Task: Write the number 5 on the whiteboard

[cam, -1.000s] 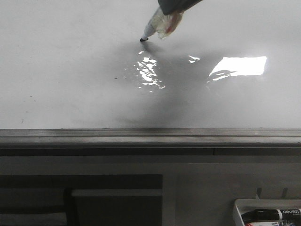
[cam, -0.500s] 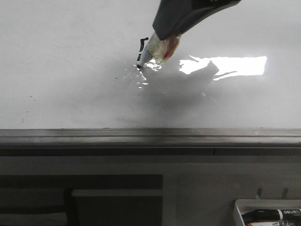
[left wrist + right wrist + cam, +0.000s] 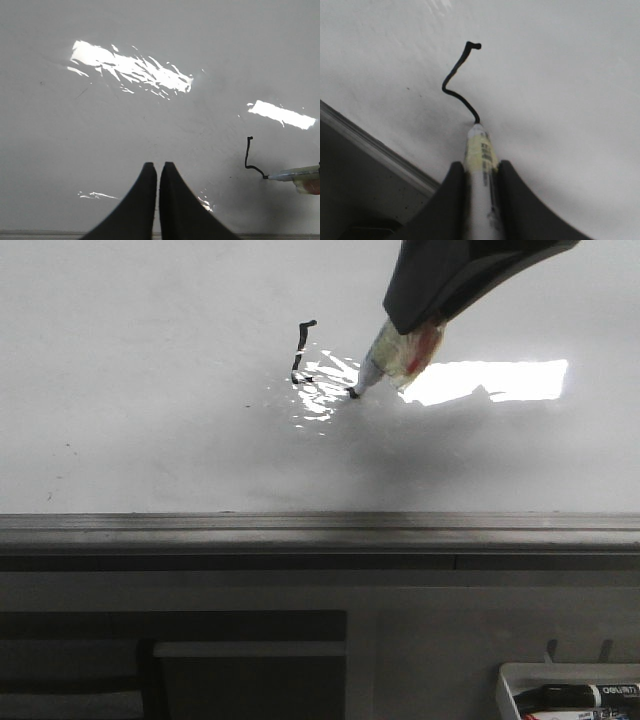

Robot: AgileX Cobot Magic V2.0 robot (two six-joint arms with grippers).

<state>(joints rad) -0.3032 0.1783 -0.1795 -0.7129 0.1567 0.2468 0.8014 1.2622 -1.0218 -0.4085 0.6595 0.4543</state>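
Note:
The whiteboard (image 3: 150, 390) is glossy white and fills the upper front view. My right gripper (image 3: 412, 320) is shut on a pale marker (image 3: 385, 360) whose black tip touches the board. The number 5's black line (image 3: 298, 355) has a short top tick, a stem and a stroke running right to the tip, partly lost in glare. The right wrist view shows that line (image 3: 452, 82), the marker (image 3: 477, 142) and the gripper (image 3: 479, 166). My left gripper (image 3: 158, 167) is shut and empty over the board, left of the line (image 3: 248, 155).
A grey metal edge rail (image 3: 320, 530) runs along the board's near side and shows in the right wrist view (image 3: 370, 145). A small white tray (image 3: 510, 685) holding a black marker (image 3: 585, 696) sits below at the right. Bright glare (image 3: 500, 380) lies beside the pen.
The right gripper moved down and then right with the marker. Its tip drew the top tick, the stem and the stroke running right.

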